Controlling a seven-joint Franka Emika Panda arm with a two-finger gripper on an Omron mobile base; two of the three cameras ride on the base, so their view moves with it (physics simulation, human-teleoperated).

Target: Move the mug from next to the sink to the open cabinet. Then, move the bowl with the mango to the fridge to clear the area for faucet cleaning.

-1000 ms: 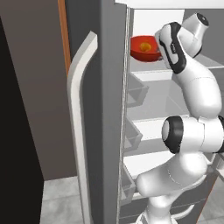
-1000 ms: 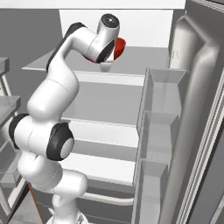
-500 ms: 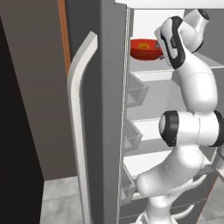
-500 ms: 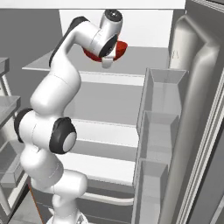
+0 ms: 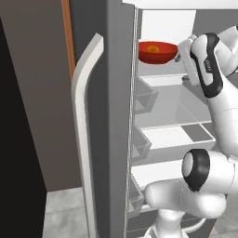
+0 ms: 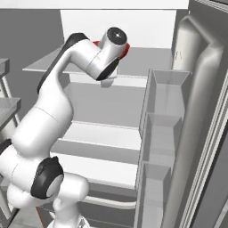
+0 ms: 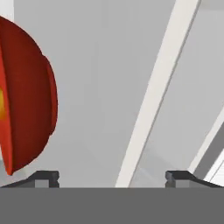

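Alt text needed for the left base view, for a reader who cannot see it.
A red bowl holding a mango sits on the top shelf of the open fridge. The white arm reaches up beside it from the lower right; its jaws are visible just right of the bowl.

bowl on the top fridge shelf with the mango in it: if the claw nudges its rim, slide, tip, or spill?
The bowl looks glossy and rigid, so it would probably slide on the smooth white fridge shelf rather than flex. It is wide and shallow, so tipping seems unlikely. The mango lies loose inside and may roll, though the bowl's walls should likely contain it.
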